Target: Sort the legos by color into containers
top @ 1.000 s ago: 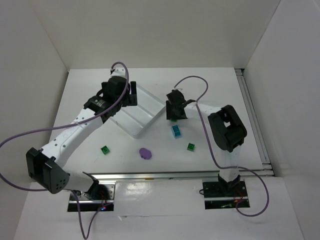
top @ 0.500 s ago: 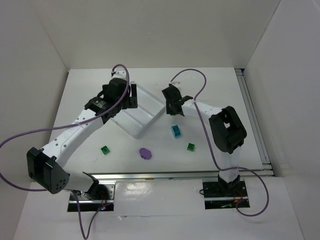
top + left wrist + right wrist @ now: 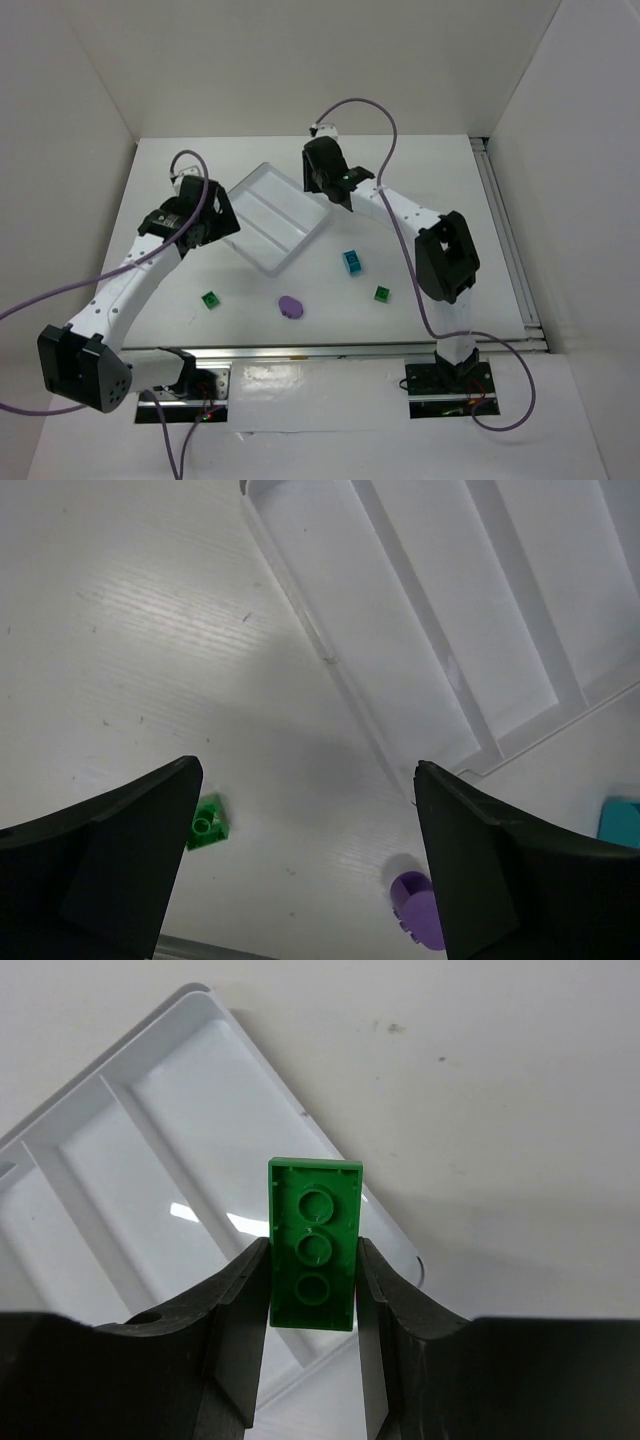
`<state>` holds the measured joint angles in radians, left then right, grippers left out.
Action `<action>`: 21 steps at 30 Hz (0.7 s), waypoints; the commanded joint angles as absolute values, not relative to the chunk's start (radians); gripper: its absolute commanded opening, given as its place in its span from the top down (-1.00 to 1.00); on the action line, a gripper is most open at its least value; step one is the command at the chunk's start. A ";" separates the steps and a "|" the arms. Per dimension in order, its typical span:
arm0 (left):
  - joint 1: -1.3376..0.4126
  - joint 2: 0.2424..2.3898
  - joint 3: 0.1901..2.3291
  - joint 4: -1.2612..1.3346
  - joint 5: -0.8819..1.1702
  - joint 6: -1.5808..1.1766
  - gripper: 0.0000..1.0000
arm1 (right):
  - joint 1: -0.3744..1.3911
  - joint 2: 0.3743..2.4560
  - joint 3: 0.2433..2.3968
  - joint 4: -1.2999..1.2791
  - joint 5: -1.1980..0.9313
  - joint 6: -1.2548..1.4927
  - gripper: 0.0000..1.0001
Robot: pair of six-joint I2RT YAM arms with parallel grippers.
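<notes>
My right gripper [image 3: 312,1252] is shut on a green lego brick [image 3: 313,1243], seen from its underside, held above the far right corner of the white divided tray [image 3: 150,1150]. In the top view the right gripper [image 3: 324,185] is at the tray's [image 3: 262,215] far edge and its brick is hidden. My left gripper [image 3: 213,217] is open and empty just left of the tray. Below its jaws lie a green brick [image 3: 207,822] and the purple piece [image 3: 420,912]. On the table lie two green bricks [image 3: 210,299] [image 3: 381,293], a cyan brick [image 3: 352,262] and the purple piece [image 3: 291,306].
White walls enclose the table on the left, back and right. A metal rail [image 3: 330,350] runs along the near edge. Purple cables loop off both arms. The tray's [image 3: 420,610] compartments that show hold nothing. The cyan brick's edge [image 3: 622,820] shows in the left wrist view.
My right gripper has carried the green brick up and left to the tray's far corner. My left arm has pulled back to the left, off the tray.
</notes>
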<state>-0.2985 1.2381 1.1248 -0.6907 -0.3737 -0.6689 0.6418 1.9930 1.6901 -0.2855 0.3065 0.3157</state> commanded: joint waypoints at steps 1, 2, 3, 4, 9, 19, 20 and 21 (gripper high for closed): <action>-0.273 1.195 1.082 -0.736 -0.296 -0.759 -1.00 | 0.647 2.097 1.805 -0.270 0.259 0.295 0.41; -0.273 1.195 1.068 -0.745 -0.296 -0.776 -1.00 | 0.647 2.111 1.821 -0.270 0.249 0.295 0.41; -0.273 1.184 1.045 -0.755 -0.296 -0.793 -1.00 | 0.647 2.134 1.836 -0.270 0.249 0.295 0.41; -0.273 1.169 1.029 -0.767 -0.285 -0.819 -1.00 | 0.647 2.143 1.857 -0.270 0.238 0.295 0.38; -0.273 1.137 0.931 -0.791 -0.241 -0.937 -1.00 | 0.666 2.204 1.917 -0.281 0.238 0.295 0.24; -0.273 1.284 0.922 -0.914 -0.291 -1.080 -1.00 | 0.675 2.237 1.965 -0.301 0.209 0.285 -0.28; -0.273 1.302 0.922 -0.914 -0.291 -1.080 -1.00 | 0.675 2.237 1.965 -0.310 0.209 0.285 -0.33; -0.273 1.336 0.922 -0.904 -0.291 -1.089 -1.00 | 0.675 2.237 1.965 -0.319 0.209 0.276 -0.37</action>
<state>-0.2756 1.2861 0.8989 -0.8749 -0.2756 -1.0405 0.6632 2.2341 1.9247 -0.3004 0.2192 0.2928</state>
